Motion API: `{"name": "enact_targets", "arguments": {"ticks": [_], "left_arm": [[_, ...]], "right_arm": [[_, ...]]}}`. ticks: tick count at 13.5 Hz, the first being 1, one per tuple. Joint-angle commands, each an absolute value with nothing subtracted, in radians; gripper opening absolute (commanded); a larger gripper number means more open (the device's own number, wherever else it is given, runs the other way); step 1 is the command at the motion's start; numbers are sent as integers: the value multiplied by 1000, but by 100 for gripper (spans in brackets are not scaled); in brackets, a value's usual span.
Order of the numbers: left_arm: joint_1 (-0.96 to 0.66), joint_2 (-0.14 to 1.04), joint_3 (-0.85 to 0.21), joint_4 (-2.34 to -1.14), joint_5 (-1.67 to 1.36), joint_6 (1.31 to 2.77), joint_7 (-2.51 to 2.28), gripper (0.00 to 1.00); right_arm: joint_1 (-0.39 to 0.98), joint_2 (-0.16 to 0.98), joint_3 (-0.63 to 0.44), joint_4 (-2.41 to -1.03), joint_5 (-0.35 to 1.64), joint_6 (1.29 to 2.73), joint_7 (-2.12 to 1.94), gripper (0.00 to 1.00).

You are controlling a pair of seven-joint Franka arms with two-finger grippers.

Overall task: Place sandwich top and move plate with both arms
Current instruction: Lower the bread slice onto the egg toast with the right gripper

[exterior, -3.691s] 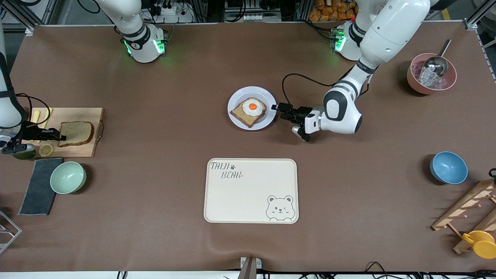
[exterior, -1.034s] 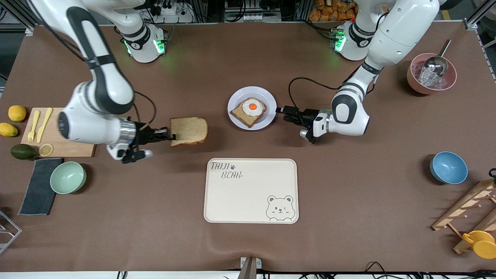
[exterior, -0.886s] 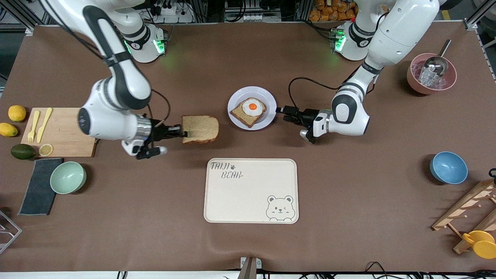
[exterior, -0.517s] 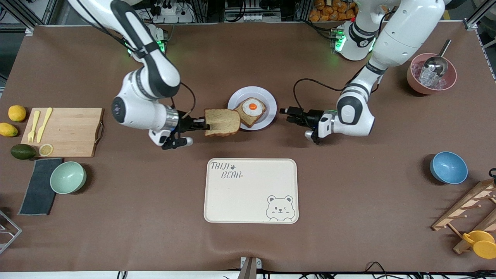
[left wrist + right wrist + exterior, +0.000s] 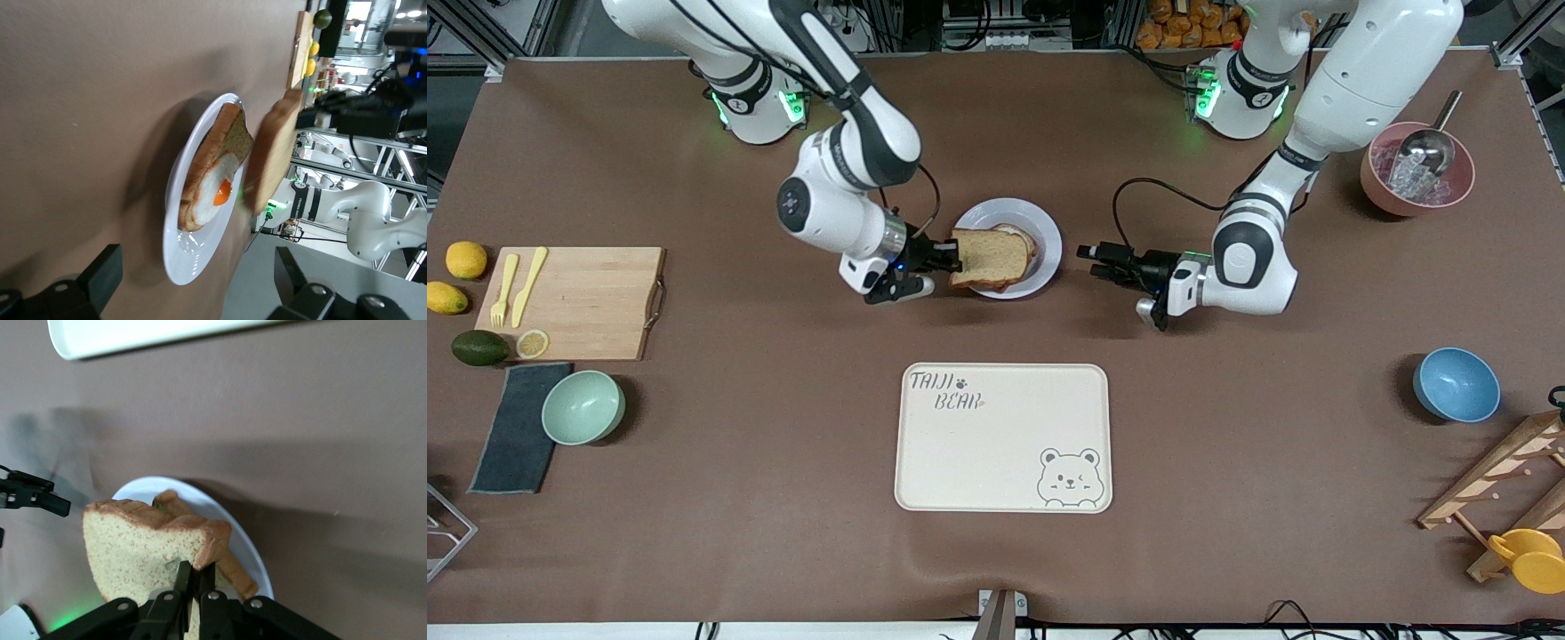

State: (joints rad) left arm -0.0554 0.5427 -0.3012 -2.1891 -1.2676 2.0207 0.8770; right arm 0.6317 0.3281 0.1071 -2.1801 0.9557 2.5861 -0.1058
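The sandwich top (image 5: 992, 256), a plain brown slice, hangs just above the plate (image 5: 1049, 238) and covers most of the egg-topped slice (image 5: 212, 179). My right gripper (image 5: 953, 259) is shut on the slice's edge at the plate's side toward the right arm's end. The right wrist view shows the sandwich top (image 5: 137, 550) pinched in the right gripper (image 5: 195, 577) over the plate (image 5: 257, 563). My left gripper (image 5: 1087, 253) stands open just off the plate toward the left arm's end. In the left wrist view the left gripper (image 5: 197, 290) brackets the plate (image 5: 190, 263), with the sandwich top (image 5: 270, 157) above the egg.
The cream bear tray (image 5: 1003, 437) lies nearer the camera than the plate. A wooden cutting board (image 5: 578, 302), lemons, an avocado, a grey cloth and a green bowl (image 5: 583, 407) sit toward the right arm's end. A pink bowl (image 5: 1418, 169), a blue bowl (image 5: 1456, 384) and a wooden rack are toward the left arm's end.
My right arm has carried the sandwich top from the cutting board across the table to over the plate. The left gripper has drawn back slightly from the plate's rim.
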Motion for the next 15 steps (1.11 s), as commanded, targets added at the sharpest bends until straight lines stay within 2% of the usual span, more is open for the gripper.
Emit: {"name": "enact_targets", "arguments": {"ticks": [1, 5, 6, 7, 8, 9, 11, 15], "left_arm": [[-94, 489, -302, -2209, -1256, 2068, 818, 100], [-94, 489, -302, -2210, -1256, 2068, 818, 100], [-94, 489, -302, -2210, -1256, 2068, 818, 100], [-94, 489, -302, -2210, -1256, 2068, 818, 100], [-94, 491, -302, -2210, -1256, 2068, 818, 100], [-95, 492, -302, -2210, -1256, 2069, 818, 100], [-95, 492, -304, -2212, -1256, 2069, 818, 100], [-117, 505, -305, -2210, -1259, 2105, 818, 100]], "right_arm": [[699, 327, 95, -2236, 1026, 2667, -115, 0], [756, 357, 95, -2235, 1100, 2729, -104, 0], [762, 365, 95, -2227, 1135, 2732, -103, 14], [753, 365, 95, -2224, 1155, 2727, -101, 41], [743, 365, 94, -2215, 1158, 2721, -98, 59], [732, 364, 94, -2212, 1158, 2720, -91, 61], [729, 364, 89, -2206, 1158, 2715, -91, 74], [678, 335, 83, -2189, 1147, 2639, -86, 74]]}}
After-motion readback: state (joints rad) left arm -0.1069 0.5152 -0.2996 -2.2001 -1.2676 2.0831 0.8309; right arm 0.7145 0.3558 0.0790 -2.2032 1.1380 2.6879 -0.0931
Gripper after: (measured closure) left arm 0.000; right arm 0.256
